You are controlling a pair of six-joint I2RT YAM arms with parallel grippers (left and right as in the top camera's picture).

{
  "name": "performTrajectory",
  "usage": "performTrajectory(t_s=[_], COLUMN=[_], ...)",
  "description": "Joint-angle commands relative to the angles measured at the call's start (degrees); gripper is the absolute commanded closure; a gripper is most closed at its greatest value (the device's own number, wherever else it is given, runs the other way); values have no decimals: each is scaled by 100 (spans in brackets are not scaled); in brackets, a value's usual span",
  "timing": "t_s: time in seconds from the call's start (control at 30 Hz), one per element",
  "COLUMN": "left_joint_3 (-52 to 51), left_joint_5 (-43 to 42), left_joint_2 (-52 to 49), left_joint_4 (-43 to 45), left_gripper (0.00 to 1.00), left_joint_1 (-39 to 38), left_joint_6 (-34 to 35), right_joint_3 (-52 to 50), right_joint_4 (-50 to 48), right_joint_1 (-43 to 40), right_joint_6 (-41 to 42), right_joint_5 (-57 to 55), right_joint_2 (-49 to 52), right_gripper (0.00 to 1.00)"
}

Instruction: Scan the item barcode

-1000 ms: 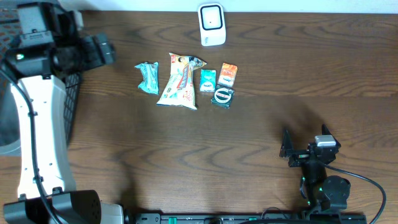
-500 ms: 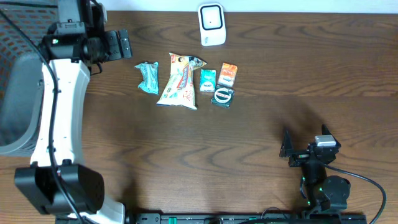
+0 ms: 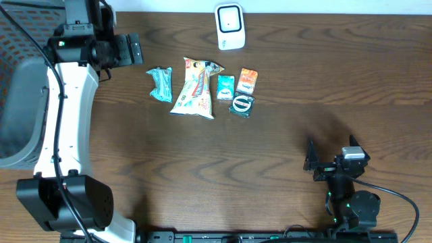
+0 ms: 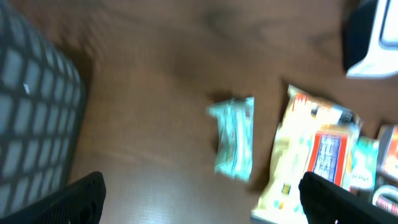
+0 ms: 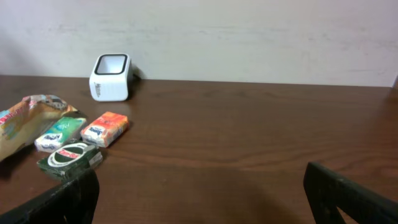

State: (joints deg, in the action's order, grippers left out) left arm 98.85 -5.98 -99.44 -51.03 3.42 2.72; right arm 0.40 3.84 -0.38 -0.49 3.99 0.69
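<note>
Teal packet upper left, nearest left hand, released, poised for pickup; scanner top centre, short carry; right hand released, parked lower right.

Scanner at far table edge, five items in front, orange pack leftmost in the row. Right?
No. The overhead view shows the orange pack at the right end; the teal wrapper is leftmost. Scanner at the far edge, five items in front: correct.
</note>
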Motion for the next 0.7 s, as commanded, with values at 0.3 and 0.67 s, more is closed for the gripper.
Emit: performTrajectory(t_s=[0.3,0.67], left_joint_3=[-26,-26], left_joint_5=[26,26], left_joint_2=[13,13], left_joint_4=[-354,-356], left_gripper=[2,2], left_joint_1=[-13,-13], left_joint_6=[-210,-208], right_joint_3=[-9,-9], right_joint_4=[-398,-3947], right_joint_1=[44,46], right_joint_6=[754,772], right_joint_5=[907,1528], right_joint_2=[-31,0], right_gripper=[1,1])
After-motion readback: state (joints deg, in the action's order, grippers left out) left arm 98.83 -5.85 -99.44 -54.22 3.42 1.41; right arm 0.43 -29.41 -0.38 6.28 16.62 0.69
